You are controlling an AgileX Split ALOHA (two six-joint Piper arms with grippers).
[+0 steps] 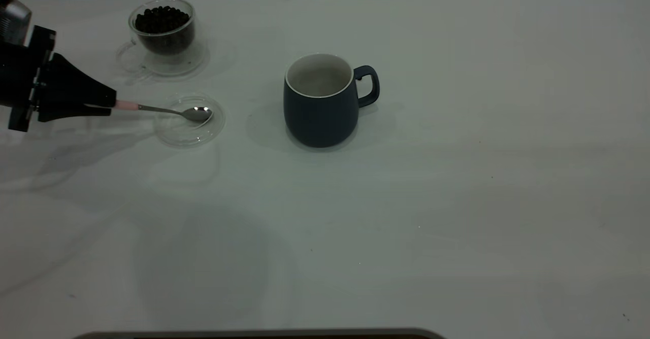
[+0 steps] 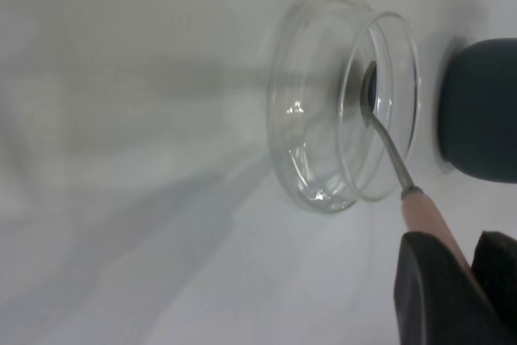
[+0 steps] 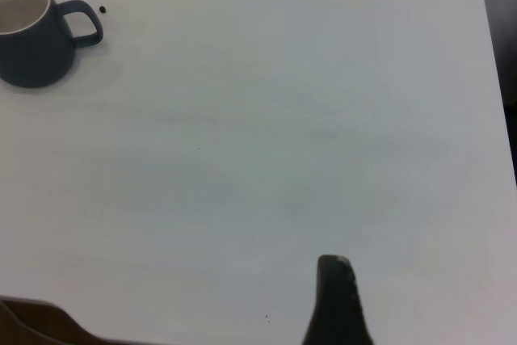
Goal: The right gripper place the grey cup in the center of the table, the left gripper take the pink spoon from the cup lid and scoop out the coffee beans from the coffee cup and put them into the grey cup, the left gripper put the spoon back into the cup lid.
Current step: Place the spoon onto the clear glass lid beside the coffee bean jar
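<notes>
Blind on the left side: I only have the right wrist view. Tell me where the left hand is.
Observer: The left hand is at the left edge of the table, shut on the handle of the pink spoon.
Operator: Report the spoon's bowl.
Observer: It sits within the rim of the cup lid, shiny, with no beans in it.
Operator: Now locate the coffee cup.
Observer: The coffee cup stands on its saucer behind the lid, filled with coffee beans.

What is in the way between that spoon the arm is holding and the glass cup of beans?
Nothing visible. The left gripper holds the pink spoon over the cup lid; only bare table separates it from the coffee cup. The grey cup stands off to the side.
</notes>
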